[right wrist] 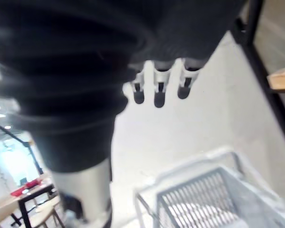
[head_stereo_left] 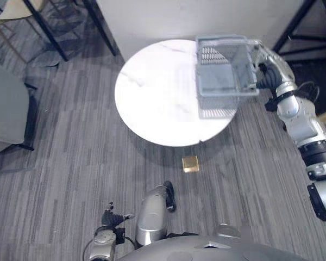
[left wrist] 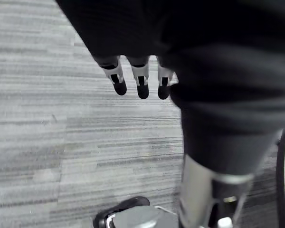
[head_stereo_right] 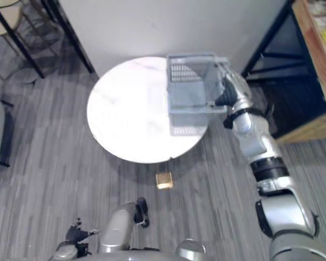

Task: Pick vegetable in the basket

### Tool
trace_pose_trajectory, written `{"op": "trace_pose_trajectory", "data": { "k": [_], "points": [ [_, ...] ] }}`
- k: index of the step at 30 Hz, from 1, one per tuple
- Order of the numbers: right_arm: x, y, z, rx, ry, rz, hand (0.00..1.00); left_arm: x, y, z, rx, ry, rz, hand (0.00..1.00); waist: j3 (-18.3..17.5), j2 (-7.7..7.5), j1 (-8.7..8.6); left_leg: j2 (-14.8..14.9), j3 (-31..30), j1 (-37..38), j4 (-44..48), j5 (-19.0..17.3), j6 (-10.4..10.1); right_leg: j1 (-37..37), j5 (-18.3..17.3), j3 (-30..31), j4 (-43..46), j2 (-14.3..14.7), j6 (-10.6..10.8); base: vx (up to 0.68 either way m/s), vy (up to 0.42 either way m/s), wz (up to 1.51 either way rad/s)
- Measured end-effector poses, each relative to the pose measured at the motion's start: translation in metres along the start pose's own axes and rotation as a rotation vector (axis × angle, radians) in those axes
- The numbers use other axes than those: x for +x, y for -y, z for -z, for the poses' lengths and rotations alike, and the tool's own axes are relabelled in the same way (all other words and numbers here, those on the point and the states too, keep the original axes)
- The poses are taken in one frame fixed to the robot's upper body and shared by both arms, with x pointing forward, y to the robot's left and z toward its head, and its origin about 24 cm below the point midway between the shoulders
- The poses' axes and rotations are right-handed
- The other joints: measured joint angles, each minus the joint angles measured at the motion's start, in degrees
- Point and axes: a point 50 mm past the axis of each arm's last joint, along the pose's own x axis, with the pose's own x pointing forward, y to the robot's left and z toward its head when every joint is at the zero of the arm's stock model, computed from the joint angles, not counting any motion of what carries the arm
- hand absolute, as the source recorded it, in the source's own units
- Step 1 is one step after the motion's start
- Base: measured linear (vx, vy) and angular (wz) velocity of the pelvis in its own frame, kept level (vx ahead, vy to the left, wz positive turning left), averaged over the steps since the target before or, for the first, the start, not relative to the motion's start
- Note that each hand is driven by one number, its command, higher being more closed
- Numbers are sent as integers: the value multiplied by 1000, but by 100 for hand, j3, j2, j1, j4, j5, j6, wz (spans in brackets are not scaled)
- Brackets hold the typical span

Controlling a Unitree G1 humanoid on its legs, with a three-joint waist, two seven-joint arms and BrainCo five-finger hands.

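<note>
Your left hand (head_stereo_left: 113, 217) hangs low at the near side above the grey floor (head_stereo_left: 70, 163), fingers (left wrist: 141, 84) relaxed and holding nothing. Farther out, a small tan block (head_stereo_left: 190, 163) lies on that floor near the closest edge of the round white table (head_stereo_left: 152, 98). You'll find the grey mesh basket (head_stereo_left: 223, 81) tilted over the table's right part, its meshed shadow on the top beneath it. Your right hand (head_stereo_left: 265, 73) is up against the basket's right wall; whether it grips the basket I cannot tell.
</note>
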Motion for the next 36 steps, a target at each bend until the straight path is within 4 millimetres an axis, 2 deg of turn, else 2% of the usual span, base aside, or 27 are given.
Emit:
{"op": "trace_pose_trajectory", "data": {
  "k": [1,2,3,5,6,7,8,9,10,13,16,18,19,20,22,23,25,28,31,33,35,36],
  "points": [
    [0,-6,-2,-10,6,-27,0,0,-1,2,12,-10,2,0,9,4,-7,-27,-76,294,-233,12,-20,-446,-270,80,424,57,-199,313,-75,39],
    [1,-9,-3,-13,9,-38,0,0,-1,2,14,-9,2,0,15,17,-6,-20,-93,442,-360,28,-46,-616,-333,50,357,76,-303,316,-90,38],
    [2,-12,-5,-21,20,-52,0,1,0,-1,15,-1,4,0,13,68,-34,33,-194,627,-570,65,-107,-899,-426,-118,-139,125,-464,291,-126,39],
    [7,-7,-8,-22,29,-36,0,4,-3,-11,25,34,0,0,11,81,-64,149,-313,665,-776,135,-269,-1327,-405,-267,-1299,229,-525,283,-179,48],
    [9,-4,-9,-25,27,-28,0,6,-7,-17,29,49,-8,0,11,69,-73,219,-399,626,-785,128,-436,-1466,-78,-422,-2295,280,-555,289,-240,47],
    [11,-4,-10,-23,26,-26,0,7,-13,-19,45,61,-19,0,5,-40,-68,163,-460,597,-731,67,-583,-1493,856,-464,-3038,276,-578,344,-335,45],
    [18,0,-17,-23,41,-11,0,8,-19,-24,49,77,-32,0,53,-98,-34,166,-562,555,-639,-46,-765,-1518,1068,-531,-3235,297,-472,277,-302,7],
    [24,4,-24,-31,59,-4,0,8,-17,-26,46,86,-28,0,86,7,-3,314,-539,442,-574,-48,-824,-1554,1102,-531,-3337,411,-542,224,-314,-6],
    [36,15,-36,-79,100,8,0,8,-14,-33,33,120,-24,0,155,203,-70,528,-545,136,-400,-70,-871,-1578,1191,-639,-3649,605,-603,141,-219,-11],
    [50,51,-42,-223,120,60,0,7,-13,-46,-3,189,-26,0,383,474,-89,705,-630,-236,-696,95,-997,-1876,1357,-823,-4033,831,-728,129,-172,8],
    [57,72,-33,-311,76,69,0,7,-8,-46,-8,191,-11,0,592,566,-70,689,-665,-337,-882,189,-1024,-1948,1504,-846,-4255,863,-732,52,-23,7],
    [61,97,-25,-392,26,100,0,6,0,-48,-6,203,9,0,749,638,-25,641,-681,-610,-871,219,-1019,-2031,1836,-871,-4645,883,-708,-4,18,8],
    [61,103,-21,-409,7,106,0,6,2,-49,-9,206,18,0,773,659,7,625,-684,-679,-868,219,-1019,-2062,1911,-872,-4731,878,-707,-28,45,8],
    [59,108,-10,-432,-35,105,100,7,8,-52,-25,211,34,0,787,686,65,570,-703,-829,-855,221,-1015,-2142,1978,-873,-4841,833,-679,-29,63,17],
    [56,109,3,-435,-90,95,100,7,17,-59,-21,230,63,0,915,782,84,518,-819,-960,-836,223,-1011,-2155,2064,-933,-4941,782,-643,-31,53,23],
    [57,120,1,-420,-89,162,100,6,22,-62,-16,240,82,0,970,834,83,518,-844,-1048,-825,223,-1010,-2221,2160,-969,-4969,780,-652,-55,42,10],
    [58,129,3,-430,-114,179,100,7,28,-66,-14,244,104,0,972,833,112,498,-858,-1222,-741,220,-1006,-2357,2225,-958,-4972,763,-662,-55,43,4],
    [54,127,13,-410,-148,178,100,8,36,-77,-11,267,128,0,972,833,191,486,-884,-1263,-635,176,-959,-2342,2227,-947,-4972,750,-662,-36,20,3],
    [48,127,23,-357,-183,195,100,8,41,-83,-21,282,132,0,972,833,184,479,-947,-1393,-392,84,-944,-2339,2226,-948,-4968,736,-662,-46,19,6],
    [41,123,33,-303,-210,206,100,8,41,-85,-22,286,129,0,974,831,170,490,-940,-1424,-187,-24,-921,-2320,2220,-909,-4916,737,-660,-48,41,-9],
    [26,105,45,-205,-221,201,100,8,41,-87,-21,288,126,0,980,822,46,521,-873,-1383,84,-178,-889,-2235,2209,-802,-4835,743,-655,-38,66,-24],
    [14,87,49,-141,-209,193,100,9,38,-88,-13,292,119,0,1006,779,-26,567,-779,-1272,239,-296,-875,-2152,2208,-690,-4782,777,-654,-27,86,-54]
  ]
}}
